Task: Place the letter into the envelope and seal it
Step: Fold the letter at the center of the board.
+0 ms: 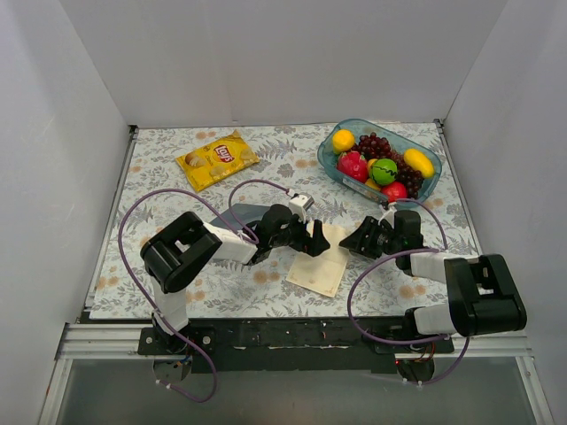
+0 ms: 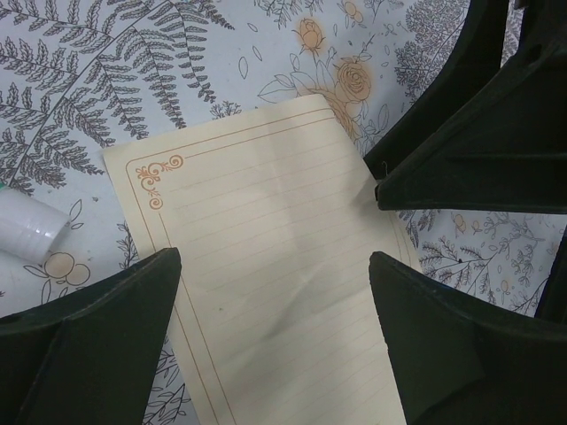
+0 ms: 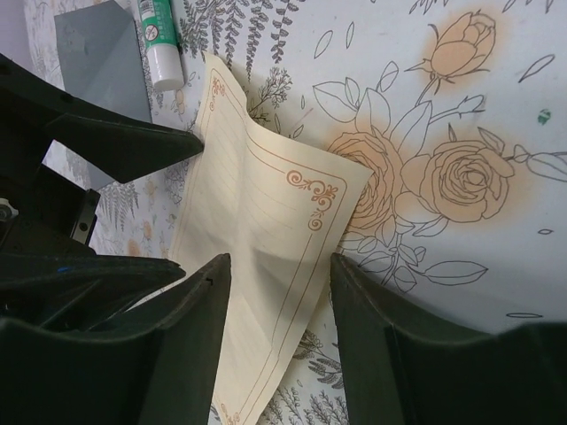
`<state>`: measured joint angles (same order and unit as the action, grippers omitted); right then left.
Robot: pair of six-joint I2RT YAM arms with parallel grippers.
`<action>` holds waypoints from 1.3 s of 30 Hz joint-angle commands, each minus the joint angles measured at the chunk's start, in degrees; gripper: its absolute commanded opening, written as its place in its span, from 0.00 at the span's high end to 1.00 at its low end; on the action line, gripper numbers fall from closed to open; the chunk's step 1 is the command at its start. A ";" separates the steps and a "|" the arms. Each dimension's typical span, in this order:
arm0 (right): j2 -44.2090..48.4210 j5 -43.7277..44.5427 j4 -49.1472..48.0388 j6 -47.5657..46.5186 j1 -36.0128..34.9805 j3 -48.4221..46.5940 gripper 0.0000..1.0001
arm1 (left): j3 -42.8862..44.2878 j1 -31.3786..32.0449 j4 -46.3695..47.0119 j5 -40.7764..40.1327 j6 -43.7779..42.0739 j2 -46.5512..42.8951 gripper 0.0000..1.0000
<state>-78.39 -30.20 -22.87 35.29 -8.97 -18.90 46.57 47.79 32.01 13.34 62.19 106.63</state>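
Floral-printed cloth [image 1: 151, 190], grey ferns and orange roses on white, covers the table before you. Plain white walls [image 1: 266, 53] close it in at 9, 12 and 3 o'clock. In the overhead view a yellow crisp bag [image 1: 217, 159] lies toward 11 o'clock, and a clear blue bowl [image 1: 324, 159] of fruit [image 1: 383, 170] toward 1 o'clock.

The letter [image 1: 321, 267], cream with a thin ruled border, lies near the table's centre, a little toward 6 o'clock, between the two arms. The envelope [image 1: 244, 212], slate grey-blue, sits at about 10 o'clock from the letter and is partly covered by the left arm. A green-and-white glue stick [image 3: 159, 40] lies just beside it.

Left gripper [image 2: 275, 261]: the jaws are spread wide over the letter from the 9 o'clock side and hold nothing. The sheet shows between its fingers. You cannot tell from the wrist view whether the tips touch the paper.

Right gripper [image 3: 279, 266]: the jaws are parted to a middling gap. It reaches in from 3 o'clock and straddles the letter's edge. The sheet buckles upward there and passes between the fingers with clearance on both sides, so it is not pinched. In the left wrist view one right finger [image 2: 461, 150] sits at the letter's edge.
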 commanded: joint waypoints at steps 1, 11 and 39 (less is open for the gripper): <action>0.34 0.31 4.15 0.83 -0.17 2.72 0.41 | -0.07 0.20 -1.34 1.07 -0.06 0.86 0.13; 3.85 1.28 6.26 4.43 0.09 3.25 0.29 | -0.69 0.20 -0.46 1.07 1.78 1.48 0.15; 15.11 1.90 19.44 8.13 2.20 6.41 0.28 | -3.94 0.29 -0.63 -4.11 6.71 1.74 0.16</action>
<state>-64.71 -29.95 -9.41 44.66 -7.07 -14.61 43.66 47.83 38.61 11.40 68.07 107.37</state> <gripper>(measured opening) 0.711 0.846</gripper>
